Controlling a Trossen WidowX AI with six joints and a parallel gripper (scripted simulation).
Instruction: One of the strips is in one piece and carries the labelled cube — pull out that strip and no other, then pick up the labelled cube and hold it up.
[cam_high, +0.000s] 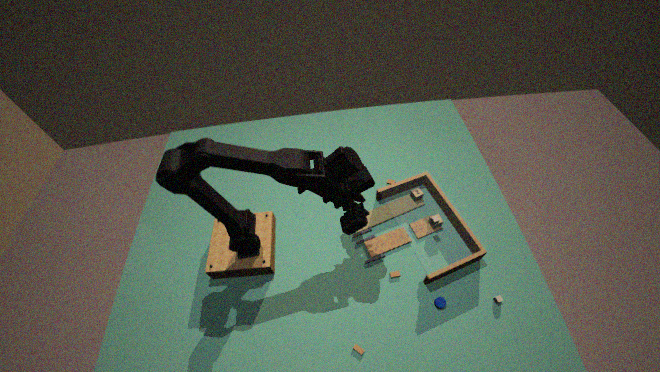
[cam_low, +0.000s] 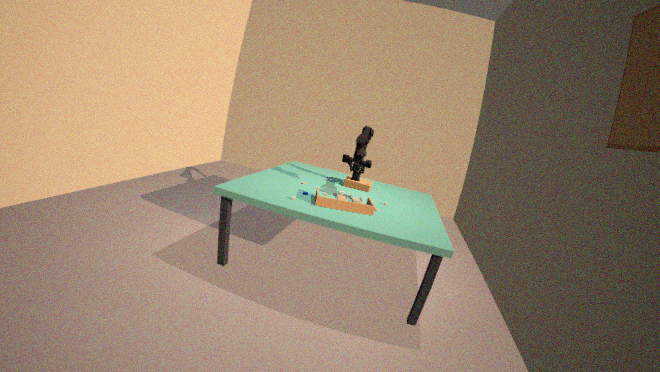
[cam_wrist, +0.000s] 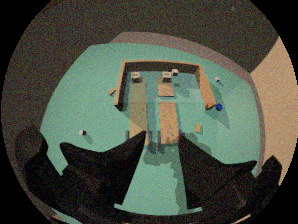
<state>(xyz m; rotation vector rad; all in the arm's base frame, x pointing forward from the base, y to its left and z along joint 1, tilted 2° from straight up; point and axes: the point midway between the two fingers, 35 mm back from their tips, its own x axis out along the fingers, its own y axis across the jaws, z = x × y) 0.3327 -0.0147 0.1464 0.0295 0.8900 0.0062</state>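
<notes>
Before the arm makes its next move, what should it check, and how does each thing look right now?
1. Gripper down at the near end of the one-piece strip: not yet, still in the air.
2. That strip runs unbroken, with a cube on its far end: ok.
3. Label on that cube: cannot tell, too small.
4. Gripper clamped on the strip: not yet; the fingers are open and the strip's end is in sight ahead of them.
5. Broken strip lies to the side, not under the gripper: ok.
</notes>
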